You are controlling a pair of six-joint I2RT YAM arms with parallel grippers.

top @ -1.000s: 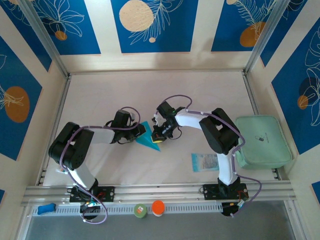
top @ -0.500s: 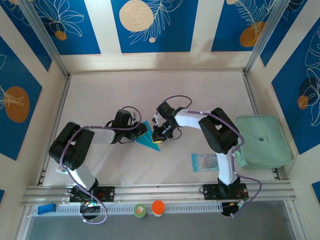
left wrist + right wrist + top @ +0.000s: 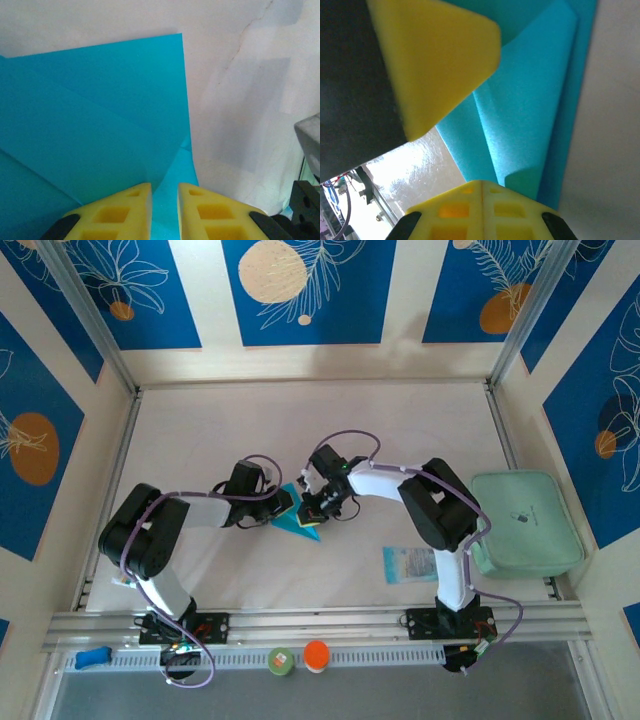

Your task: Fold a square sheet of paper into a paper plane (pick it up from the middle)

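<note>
Left pincer rests on the square sheet of paper, pads a sliver apart. We see the folded sheet mid-desk, between both pincers. Right pincer, pads pressed together, touches its raised fold.

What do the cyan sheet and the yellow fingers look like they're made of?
Cyan sheet: thin paper, matte; it holds sharp straight creases and a curled flap. Left gripper's fingers: probably soft foam or rubber, matte yellow, moulded with square recesses.
</note>
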